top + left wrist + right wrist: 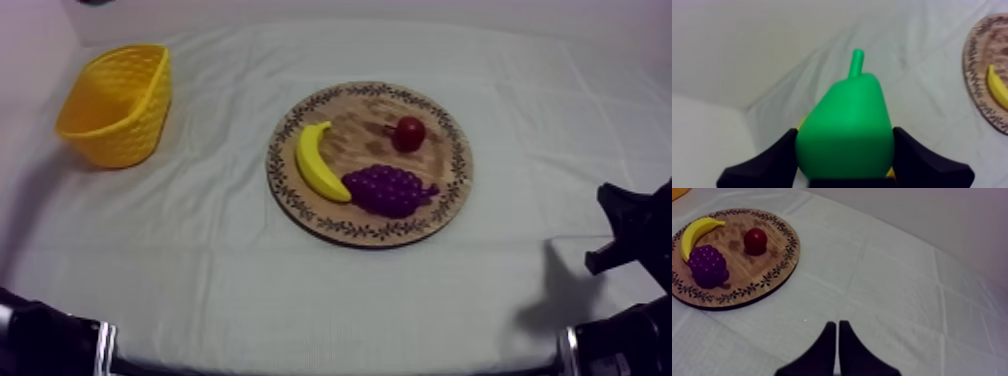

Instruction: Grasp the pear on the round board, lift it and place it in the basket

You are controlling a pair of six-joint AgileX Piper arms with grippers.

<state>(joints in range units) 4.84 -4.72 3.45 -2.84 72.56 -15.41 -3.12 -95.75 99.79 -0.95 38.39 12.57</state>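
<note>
1. Left gripper [845,132] is clamped round the green pear [847,120]. One black finger [772,160] presses each flank of the pear's wide lower half, and the stem points away from the wrist. The pear hangs above the cloth, off the wooden board. A sliver of yellow shows just behind it; what that is cannot be told.
2. Right gripper [837,324] sits low near the table's [897,288] right edge. Its two fingers lie together as a narrow wedge with nothing between them, over bare cloth and apart from the board.
3. At the table's middle lies the round wooden board [460,165] with its patterned rim. On the board, the banana [318,165] lies along the left side. The bunch of grapes [388,190] sits toward the near rim, touching the banana's near end. The small red fruit [408,133] stands toward the far rim, apart from both.
4. Farthest, near the table's far left corner, the yellow basket [120,135] stands well apart from the board.
</note>
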